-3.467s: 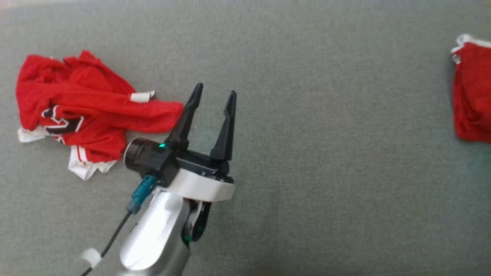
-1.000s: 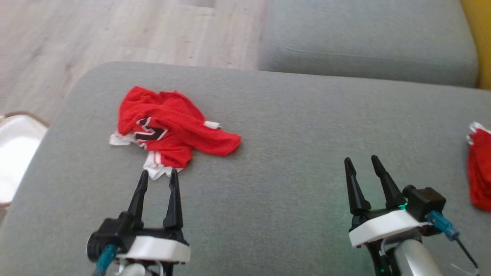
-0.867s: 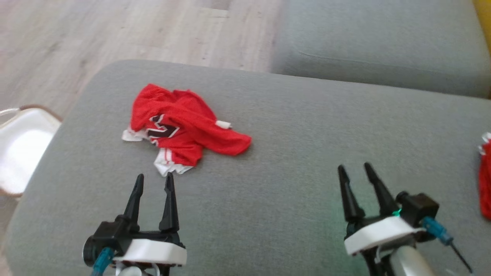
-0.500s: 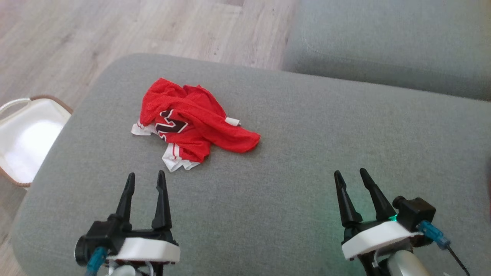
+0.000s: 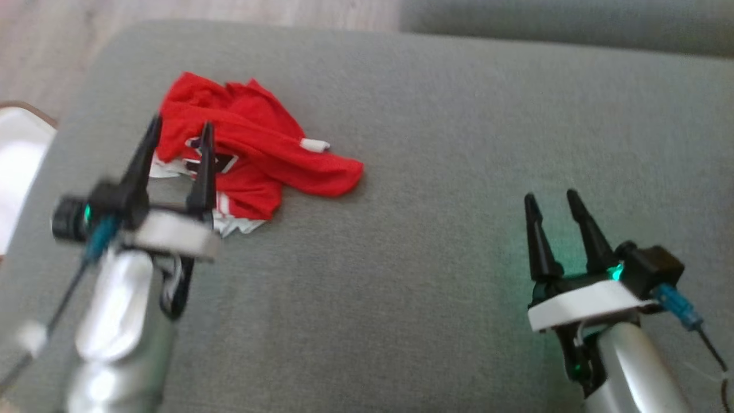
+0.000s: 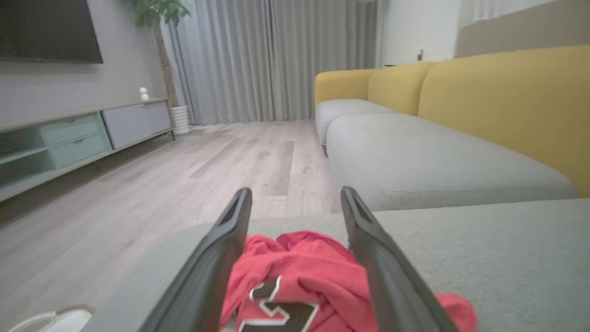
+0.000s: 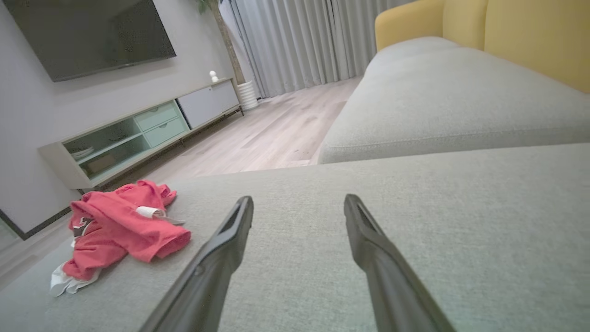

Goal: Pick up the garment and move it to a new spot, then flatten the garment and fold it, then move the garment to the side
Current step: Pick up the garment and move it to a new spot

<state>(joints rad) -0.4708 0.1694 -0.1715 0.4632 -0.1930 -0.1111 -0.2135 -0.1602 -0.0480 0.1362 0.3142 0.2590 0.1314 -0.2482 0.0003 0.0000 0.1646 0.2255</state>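
Hovering left gripper over crumpled garment

Fingers of the left gripper are spread wide with nothing held, and overlap the garment's near-left edge in the head view. Contact with the cloth can't be told. The left forearm comes up from the lower left, blurred, with fingers pointing away from the robot. The left wrist view shows red cloth between and beyond the two fingers. The garment is a red heap with white trim on the left part of the grey sofa seat. The right gripper is well apart at lower right over bare seat, fingers wide, empty, leaning slightly left. A white basket sits just off the sofa's left side.
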